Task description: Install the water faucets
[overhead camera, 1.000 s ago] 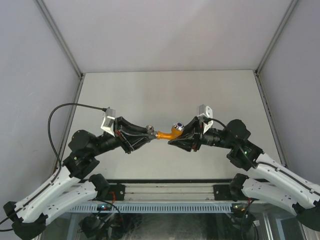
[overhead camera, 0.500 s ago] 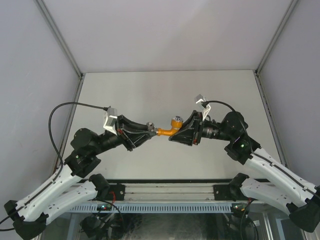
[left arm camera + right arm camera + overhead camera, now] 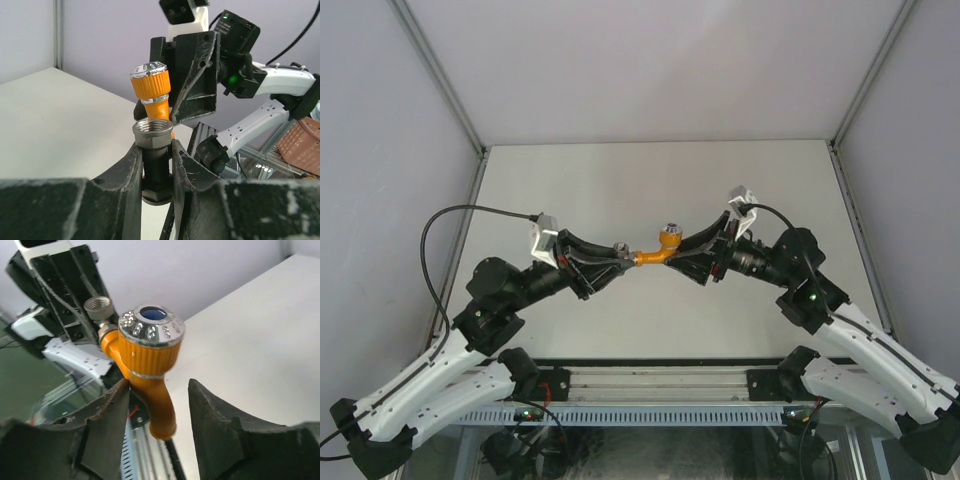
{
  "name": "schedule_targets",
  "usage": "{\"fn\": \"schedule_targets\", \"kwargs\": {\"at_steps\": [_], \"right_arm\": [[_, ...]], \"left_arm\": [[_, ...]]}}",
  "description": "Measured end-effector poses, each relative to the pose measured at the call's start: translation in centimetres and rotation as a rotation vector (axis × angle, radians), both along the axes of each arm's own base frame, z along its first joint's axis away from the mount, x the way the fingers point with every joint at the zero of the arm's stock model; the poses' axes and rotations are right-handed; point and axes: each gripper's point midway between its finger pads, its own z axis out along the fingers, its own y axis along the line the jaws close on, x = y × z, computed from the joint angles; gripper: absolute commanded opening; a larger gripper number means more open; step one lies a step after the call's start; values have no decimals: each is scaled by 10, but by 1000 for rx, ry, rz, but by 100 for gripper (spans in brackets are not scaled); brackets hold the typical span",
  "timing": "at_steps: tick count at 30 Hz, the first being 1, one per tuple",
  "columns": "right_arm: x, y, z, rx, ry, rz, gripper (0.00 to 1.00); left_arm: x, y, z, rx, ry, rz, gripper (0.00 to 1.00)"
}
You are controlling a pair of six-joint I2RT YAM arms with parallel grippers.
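1. Top view: left gripper (image 3: pixel 611 262) clenched on the grey fitting (image 3: pixel 620 248). Right gripper (image 3: pixel 684 258) released, with fingers spread either side of the orange tap (image 3: pixel 653 256), not clamped on it as a second ago.
2. Same view: tap and fitting joined end to end, aloft over the middle of the table (image 3: pixel 650 180), about midway between its left and right edges. Knob now beyond the right fingers, toward the far edge, as it was earlier. Right wrist rolled since then, left arm barely shifted.
3. Left wrist view: fingers (image 3: pixel 131 162) pressed on both sides of the fitting (image 3: pixel 152 133), threaded mouth upward. Orange tap (image 3: pixel 150 87) just behind, with its silver knob on top.
4. Right wrist view: spout (image 3: pixel 157 400) hanging between the spread fingers (image 3: pixel 215 410), with a clear gap on one side. Contact on the other side impossible to tell. Blue-centred silver cap (image 3: pixel 152 325) uppermost.
5. Pale matt table, with plain grey walls (image 3: pixel 650 60) at its far, left and right edges.
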Motion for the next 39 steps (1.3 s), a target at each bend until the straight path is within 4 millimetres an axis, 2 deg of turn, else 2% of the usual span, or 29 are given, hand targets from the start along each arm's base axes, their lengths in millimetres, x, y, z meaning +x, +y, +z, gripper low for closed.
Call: {"fn": "schedule_targets", "kwargs": {"at_steps": [3, 9, 13, 15, 19, 23, 27, 31, 33, 39], "right_arm": [[13, -15, -2, -7, -65, -111, 64], [21, -46, 1, -17, -246, -283, 66], [17, -59, 1, -75, -470, -309, 67], [12, -63, 1, -130, -653, -310, 68], [4, -57, -6, -277, -1017, -286, 75], [8, -50, -30, -500, -1279, -274, 76], [22, -52, -58, -713, -1411, -269, 76], [27, -52, -74, -818, -1505, -250, 76], [27, -47, -72, -820, -1553, -255, 76], [29, -29, -49, -774, -1685, -333, 76]], "left_arm": [[3, 3, -7, 3, 12, 24, 0], [2, 8, -10, -7, 41, 42, 0], [7, 10, -13, -18, 114, 73, 0], [11, 9, -17, -20, 168, 88, 0], [19, 6, -29, -16, 287, 110, 0], [25, 5, -43, -3, 391, 141, 0], [26, 8, -43, -5, 439, 164, 0], [25, 9, -34, -31, 458, 158, 0], [25, 8, -33, -40, 476, 153, 0], [27, 1, -40, -40, 542, 140, 0]]}}
